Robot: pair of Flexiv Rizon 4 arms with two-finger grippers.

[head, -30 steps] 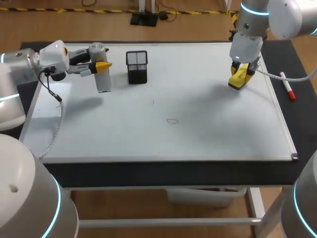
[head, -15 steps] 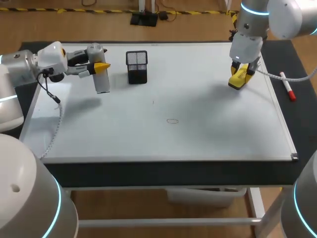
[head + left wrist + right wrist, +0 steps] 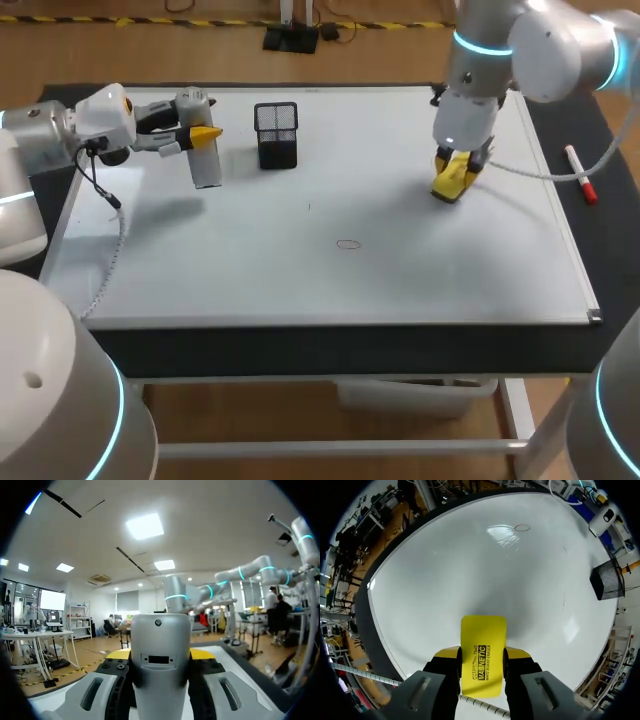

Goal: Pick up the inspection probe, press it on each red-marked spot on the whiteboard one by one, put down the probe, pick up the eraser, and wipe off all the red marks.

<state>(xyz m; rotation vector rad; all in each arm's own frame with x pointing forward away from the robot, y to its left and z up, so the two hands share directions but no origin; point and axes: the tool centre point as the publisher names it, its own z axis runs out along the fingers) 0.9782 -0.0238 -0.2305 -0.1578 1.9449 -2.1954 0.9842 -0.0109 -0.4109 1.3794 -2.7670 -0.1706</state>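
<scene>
Your right gripper (image 3: 482,656) has carried the flat yellow rectangular eraser (image 3: 483,630) inward over the whiteboard (image 3: 400,270), nearer the red oval mark (image 3: 348,244). It clamps the eraser, whose long axis lies crosswise to the way the fingers point. Your left gripper (image 3: 161,655) grips the grey cylindrical probe (image 3: 205,150) upright beside the black mesh cup (image 3: 276,135), well apart from the mark.

The whiteboard (image 3: 330,200) is smooth and glossy, with ceiling lights mirrored in it in the right wrist view; the table (image 3: 300,350) round it is matt black; the eraser (image 3: 483,652) has a smooth yellow plastic back with a slight sheen; the probe (image 3: 160,650) has a silver-grey satin shell, metal or plastic I cannot tell; the holder (image 3: 276,135) is black wire mesh; the marker (image 3: 580,175) is white plastic; the right arm (image 3: 560,40) wears glossy white casing.
</scene>
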